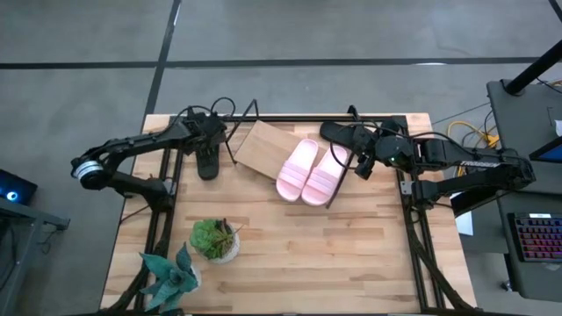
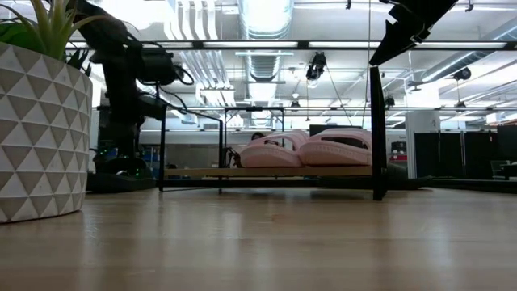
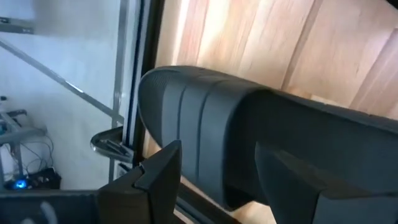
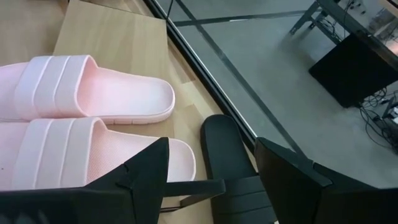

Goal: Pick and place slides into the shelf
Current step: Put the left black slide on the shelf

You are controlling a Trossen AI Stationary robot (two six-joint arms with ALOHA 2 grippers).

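Two pale pink slides rest sole-down, side by side, on the right half of the shelf, also seen in the right wrist view. My left gripper is part open above a black slide just left of the shelf board. A second black slide lies on the table past the shelf's right end. My right gripper hovers open above it, touching nothing. My left gripper has its two fingers over the black slide near the ribbed strap, not yet gripping it. The fingers slant down from above. The slide points away below the gripper, on the table.
Two potted plants stand at the near left; one pot looms in the low view. The shelf's black wire frame rises at its ends. Bare tabletop lies in front of the shelf.
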